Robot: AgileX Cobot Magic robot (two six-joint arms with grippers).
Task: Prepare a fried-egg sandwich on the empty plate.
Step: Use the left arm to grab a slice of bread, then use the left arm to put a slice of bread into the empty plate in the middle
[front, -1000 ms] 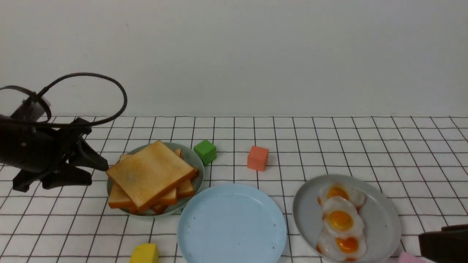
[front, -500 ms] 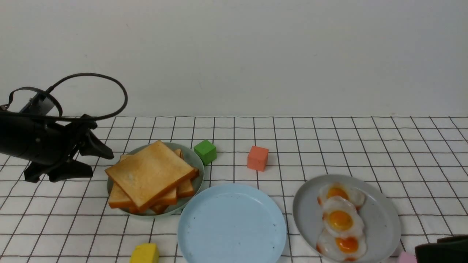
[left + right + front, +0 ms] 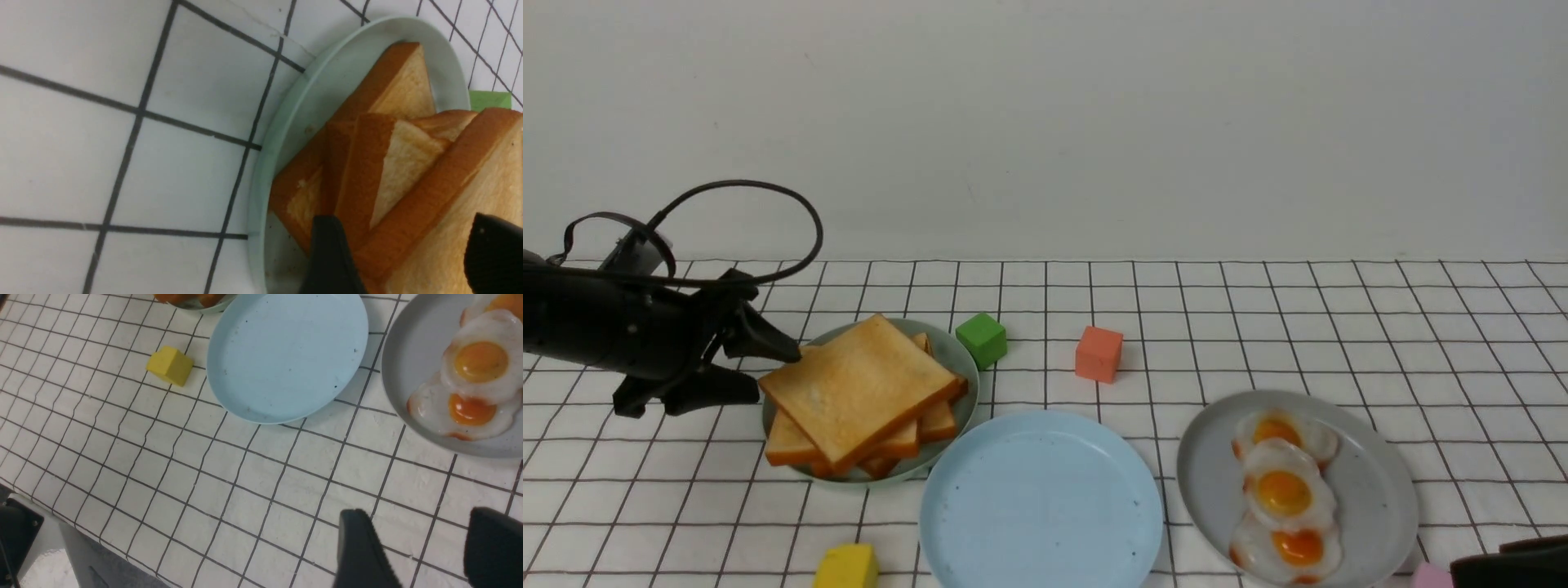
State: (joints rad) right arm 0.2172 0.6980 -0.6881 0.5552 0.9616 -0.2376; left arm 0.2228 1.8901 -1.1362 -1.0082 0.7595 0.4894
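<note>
The pale blue plate (image 3: 1041, 500) sits empty at the front middle; it also shows in the right wrist view (image 3: 286, 355). A pile of toast slices (image 3: 862, 392) lies on a sage-green plate (image 3: 947, 347) at the left. Three fried eggs (image 3: 1284, 492) lie on a grey plate (image 3: 1380, 482) at the right. My left gripper (image 3: 772, 367) is open, its jaws straddling the left edge of the top toast slice (image 3: 441, 212). My right gripper (image 3: 412, 547) is open and empty, over bare cloth near the front right. No sandwich shows.
A green cube (image 3: 981, 339) and an orange cube (image 3: 1098, 354) stand behind the plates. A yellow cube (image 3: 846, 567) sits at the front left of the blue plate. A pink block (image 3: 1431, 576) shows at the front right. The table's front edge shows in the right wrist view.
My left gripper has moved right and slightly down, from beside the green plate to around the top toast's left edge. My right arm has sunk a little lower out of the front view.
</note>
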